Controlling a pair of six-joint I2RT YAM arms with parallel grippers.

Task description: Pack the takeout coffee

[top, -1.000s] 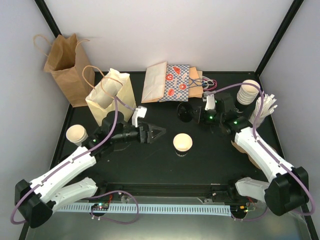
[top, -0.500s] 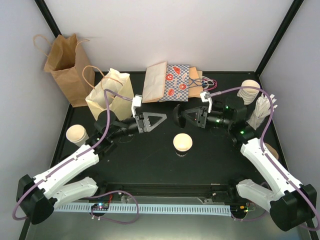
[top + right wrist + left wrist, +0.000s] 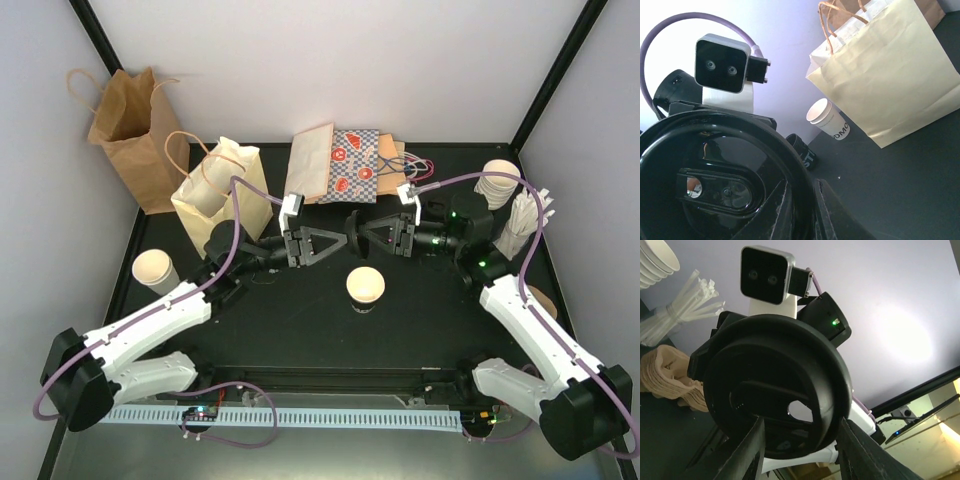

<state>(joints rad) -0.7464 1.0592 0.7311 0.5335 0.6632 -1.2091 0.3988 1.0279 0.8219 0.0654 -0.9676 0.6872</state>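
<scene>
Cup (image 3: pixel 365 285) at centre stands lidless, just near-side of upright lid (image 3: pixel 352 230). Right gripper (image 3: pixel 364 236) clamps lid; left gripper (image 3: pixel 338 243) straddles it, hold unclear.

The lid (image 3: pixel 775 390) is black plastic, smooth and glossy, with highlights along its rim. At 6 o'clock from it, the middle cup (image 3: pixel 366 284) is smooth, matt paper, black outside and pale inside. The left cup (image 3: pixel 154 268) at 9 o'clock on the table (image 3: pixel 300 320) and the stack (image 3: pixel 497 183) at 2 are smooth, matt white paper. The table is matt black. At 10 o'clock the cream bag (image 3: pixel 222 195) is smooth, faintly creased paper. The brown bag (image 3: pixel 128 125) behind it is duller kraft. The sticks (image 3: pixel 528 215) are white and slightly shiny; whether paper or plastic is unclear. The arms (image 3: pixel 150 325) have glossy white plastic shells.
</scene>
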